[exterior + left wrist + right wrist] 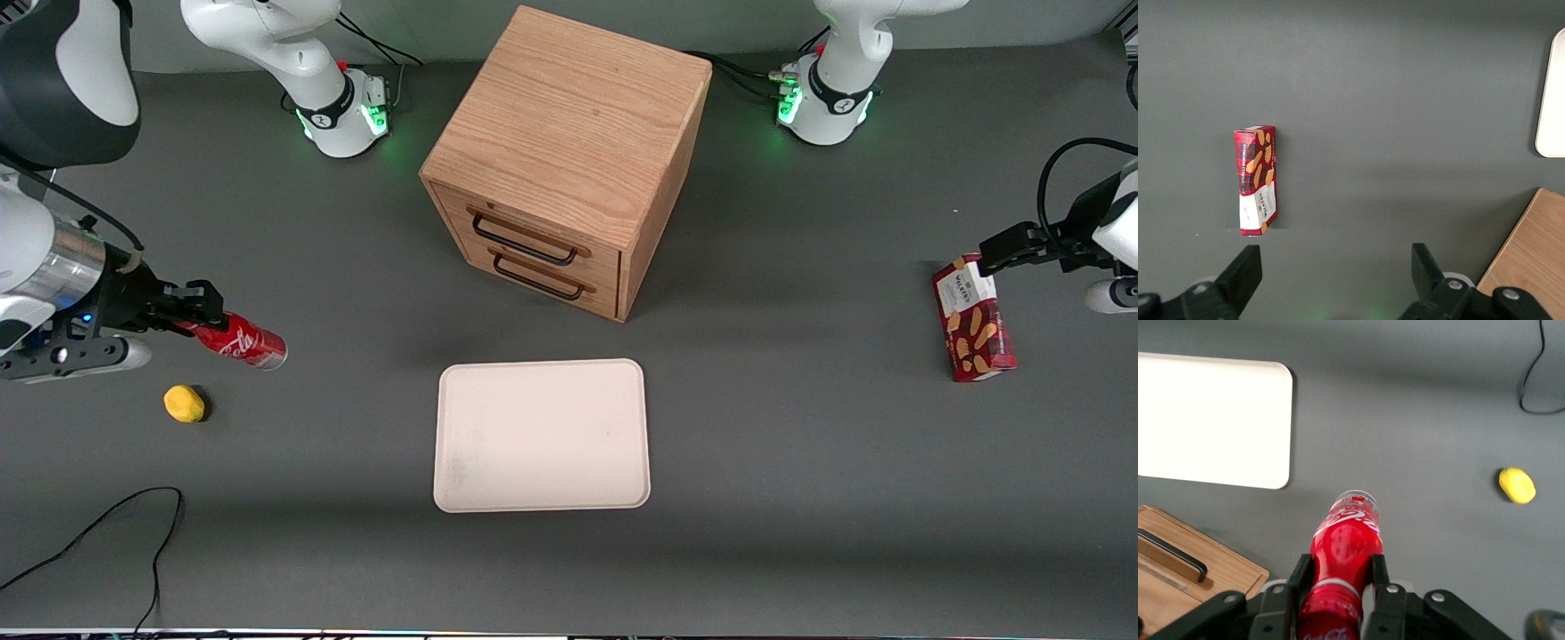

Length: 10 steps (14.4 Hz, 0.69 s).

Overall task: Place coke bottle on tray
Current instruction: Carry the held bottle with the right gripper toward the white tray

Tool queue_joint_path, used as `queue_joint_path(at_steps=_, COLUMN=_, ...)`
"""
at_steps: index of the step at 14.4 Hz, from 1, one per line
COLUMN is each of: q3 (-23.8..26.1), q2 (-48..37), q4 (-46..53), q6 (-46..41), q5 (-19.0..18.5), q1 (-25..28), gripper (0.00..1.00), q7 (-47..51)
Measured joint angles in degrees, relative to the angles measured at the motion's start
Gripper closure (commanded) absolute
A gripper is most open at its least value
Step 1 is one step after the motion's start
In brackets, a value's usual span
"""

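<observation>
The gripper (197, 313) sits at the left edge of the front frame, its jaws clamped on the neck end of the bottle (242, 342), which juts out tilted, base toward the frame's centre. In the wrist view the fingers (1300, 577) press either side of the red body just below the shoulder, so the grasp looks made and the carry is the step in hand. The tray (542, 436) lies bare at lower centre, well apart from the bottle, nearer the camera than the drawer box (569, 160). The next move, I judge, calls for a sideways sweep toward the tray, then a lowering and a release (the lemon (184, 404) lies just below the gripper in frame, clear of that path).
</observation>
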Motion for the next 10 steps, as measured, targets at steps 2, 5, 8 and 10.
queue_joint_path(at_steps=2, q3=1.4, q2=4.3, q4=6.3, q6=-0.6, q5=0.2, q1=-0.1, gripper=0.85, q7=0.0)
queue_joint_path(at_steps=5, q3=5.4, q2=11.4, q4=12.9, q6=2.1, q5=0.2, q1=0.0, gripper=0.84, q7=0.2)
queue_joint_path(at_steps=8, q3=9.0, q2=18.2, q4=15.0, q6=9.1, q5=0.2, q1=0.1, gripper=0.83, q7=2.8)
queue_joint_path(at_steps=10, q3=10.7, q2=22.6, q4=15.1, q6=14.6, q5=0.1, q1=0.2, gripper=0.82, q7=3.2)
